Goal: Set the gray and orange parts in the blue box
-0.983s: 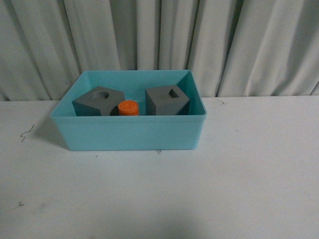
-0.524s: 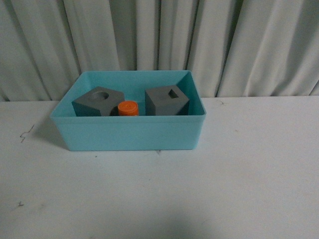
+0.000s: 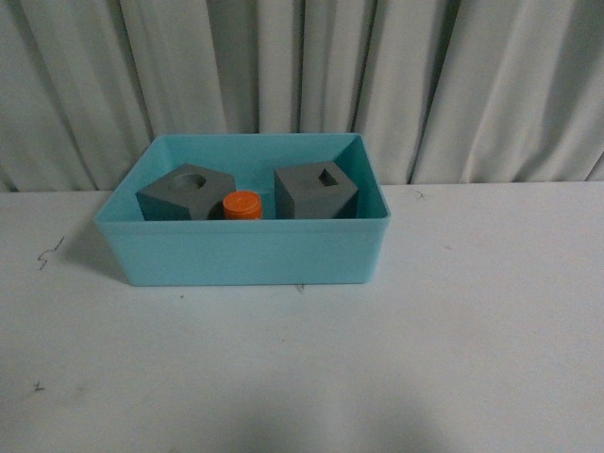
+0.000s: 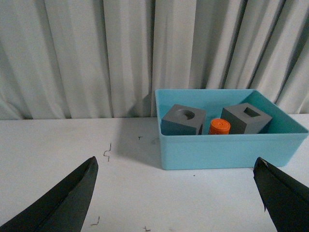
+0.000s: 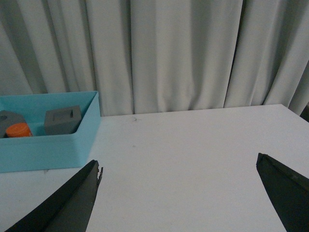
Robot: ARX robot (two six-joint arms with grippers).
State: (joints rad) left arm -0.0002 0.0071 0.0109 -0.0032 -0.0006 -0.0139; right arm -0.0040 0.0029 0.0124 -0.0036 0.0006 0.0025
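Observation:
The blue box (image 3: 245, 253) stands on the white table near the curtain. Inside it sit a gray cube with a round recess (image 3: 185, 192), an orange cylinder (image 3: 243, 205) and a gray cube with a rectangular recess (image 3: 316, 192), side by side. The left wrist view shows the same box (image 4: 227, 150) with both cubes and the orange cylinder (image 4: 219, 126) in it. My left gripper (image 4: 175, 164) is open over bare table, well short of the box. My right gripper (image 5: 177, 162) is open too, with the box (image 5: 46, 147) off to one side. Neither arm shows in the front view.
A pleated gray-white curtain (image 3: 302, 75) closes off the back of the table. Small dark scratch marks (image 3: 45, 253) dot the white tabletop (image 3: 472, 330). The table's far corner (image 5: 285, 107) shows in the right wrist view.

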